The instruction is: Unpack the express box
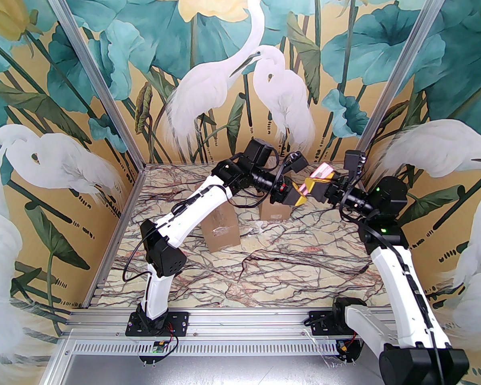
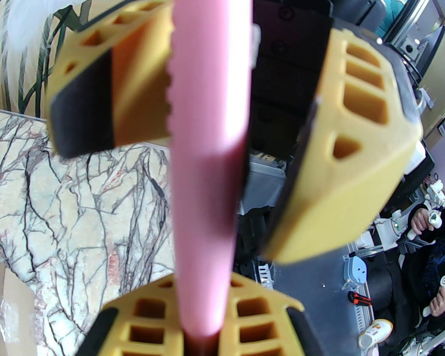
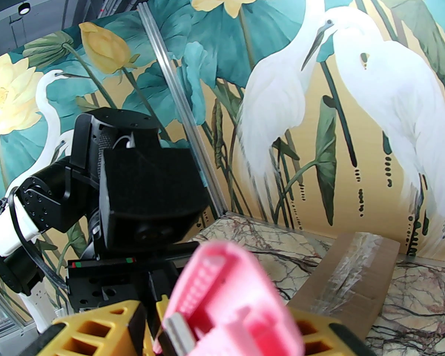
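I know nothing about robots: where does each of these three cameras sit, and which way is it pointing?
Top external: high behind the arms, looking down across the marble table to the back wall; left arm and right arm reach inward.
Left wrist: on the left arm, looking along the left end effector, shut on a pink cutter, at the open right end effector.
Right wrist: on the right arm, looking past the right end effector toward the left arm.
Shared: both wrist views catch the cutter and a cardboard box.
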Robot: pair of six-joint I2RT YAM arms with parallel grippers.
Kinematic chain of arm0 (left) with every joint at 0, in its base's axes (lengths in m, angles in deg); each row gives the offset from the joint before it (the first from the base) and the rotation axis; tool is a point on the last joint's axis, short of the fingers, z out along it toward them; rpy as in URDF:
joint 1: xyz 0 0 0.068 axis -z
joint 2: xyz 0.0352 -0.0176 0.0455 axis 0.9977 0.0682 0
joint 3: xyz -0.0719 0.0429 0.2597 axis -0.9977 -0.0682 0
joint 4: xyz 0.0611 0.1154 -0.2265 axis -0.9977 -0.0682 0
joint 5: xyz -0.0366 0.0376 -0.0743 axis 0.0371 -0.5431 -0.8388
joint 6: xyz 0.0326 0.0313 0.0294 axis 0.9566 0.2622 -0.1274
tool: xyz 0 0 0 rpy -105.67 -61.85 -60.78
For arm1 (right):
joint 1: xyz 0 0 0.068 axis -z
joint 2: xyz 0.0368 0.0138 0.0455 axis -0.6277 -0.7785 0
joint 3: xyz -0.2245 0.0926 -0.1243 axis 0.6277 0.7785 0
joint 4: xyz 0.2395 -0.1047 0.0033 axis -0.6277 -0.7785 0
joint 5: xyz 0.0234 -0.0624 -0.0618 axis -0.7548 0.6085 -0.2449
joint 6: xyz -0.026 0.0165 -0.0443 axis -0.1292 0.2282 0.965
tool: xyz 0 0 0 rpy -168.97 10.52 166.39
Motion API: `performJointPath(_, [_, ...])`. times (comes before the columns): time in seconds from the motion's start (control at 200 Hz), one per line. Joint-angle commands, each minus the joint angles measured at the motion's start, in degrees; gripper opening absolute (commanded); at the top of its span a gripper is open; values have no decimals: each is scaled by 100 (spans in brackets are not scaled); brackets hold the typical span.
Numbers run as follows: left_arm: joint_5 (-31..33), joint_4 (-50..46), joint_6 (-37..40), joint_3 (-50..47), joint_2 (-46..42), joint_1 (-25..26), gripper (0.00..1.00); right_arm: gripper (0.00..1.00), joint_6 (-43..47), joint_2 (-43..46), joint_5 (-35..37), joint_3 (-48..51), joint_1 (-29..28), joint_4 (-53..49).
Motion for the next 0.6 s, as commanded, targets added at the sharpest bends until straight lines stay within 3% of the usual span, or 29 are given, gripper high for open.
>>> performJointPath(0.0, [-310, 160, 39, -57, -97, -14, 0, 47, -284, -107, -336, -34, 27, 432])
performJointPath(0.59, [-568, 563, -310, -104, 13, 108, 0, 39, -918, -471, -608, -111, -180, 1201])
